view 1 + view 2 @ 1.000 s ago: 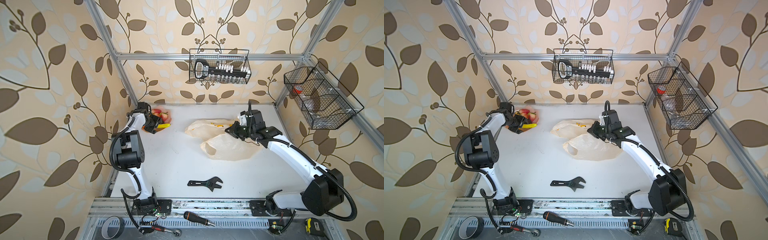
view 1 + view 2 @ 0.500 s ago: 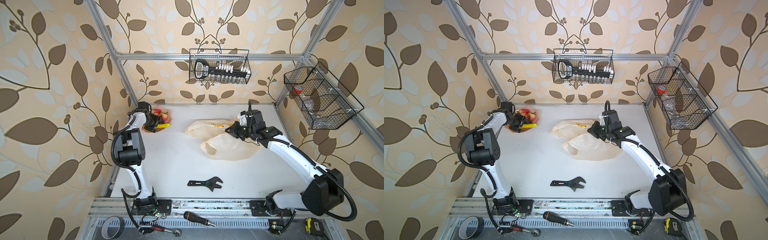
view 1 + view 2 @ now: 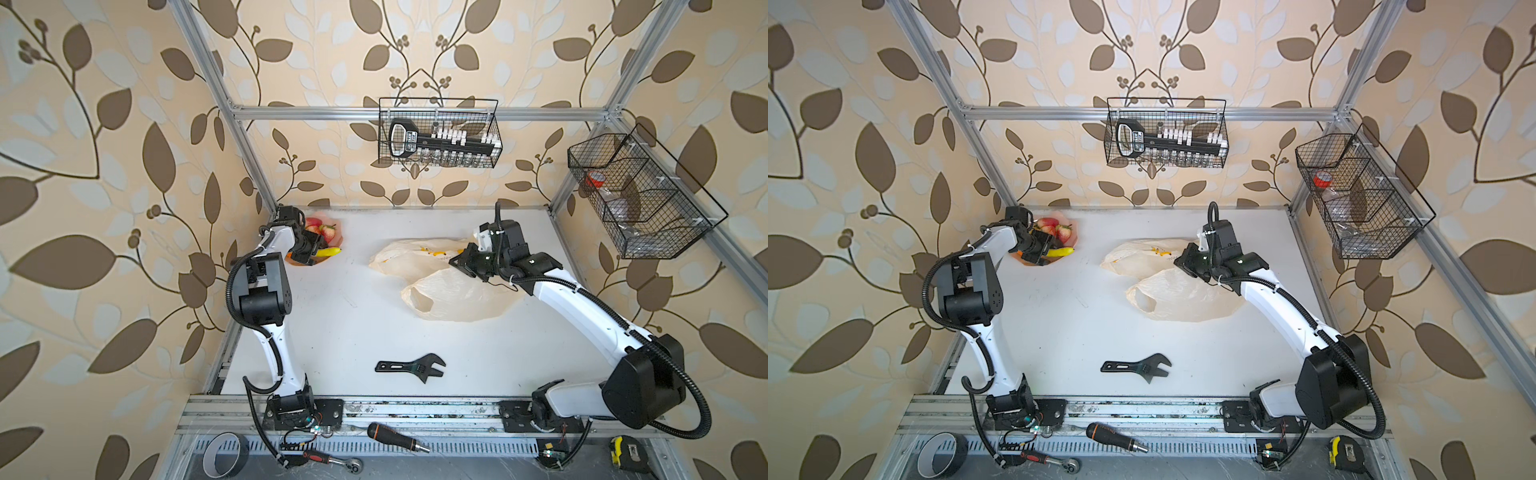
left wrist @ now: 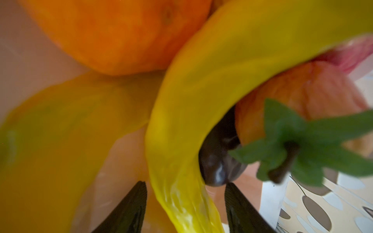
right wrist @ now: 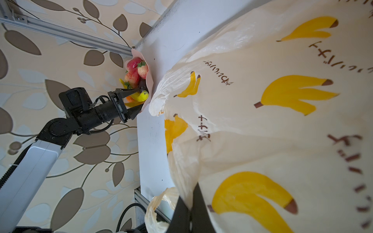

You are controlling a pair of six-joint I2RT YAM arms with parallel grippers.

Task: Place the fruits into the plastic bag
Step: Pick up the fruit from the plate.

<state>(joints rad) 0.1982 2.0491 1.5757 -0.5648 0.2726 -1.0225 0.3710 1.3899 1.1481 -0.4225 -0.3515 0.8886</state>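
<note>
Left gripper point(image 3: 309, 254) sits at the pink dish point(image 3: 340, 240) in the far left corner of the tabletop point(image 3: 353, 324). Jaws are apart, straddling one end of a yellow banana point(image 4: 201, 80), with a gap on either side and no clamp.

The banana is curved, with its long axis roughly crosswise on the tabletop. Its free tip pokes over the dish rim and points toward the plastic bag point(image 3: 449, 293).

Packed against the banana in the dish:
- tangerine point(image 4: 121, 36)
- strawberry point(image 4: 302, 96) with green leaves
- dark round fruit point(image 4: 218, 161), tucked into the banana's inner curve

The plastic bag hangs from the raised right gripper over the far right half of the tabletop. Its long axis runs side to side, and the handle loops face the dish side.

Right gripper point(image 5: 189, 213) is over the bag's right part, jaws together, pinching a fold of bag film.
</note>
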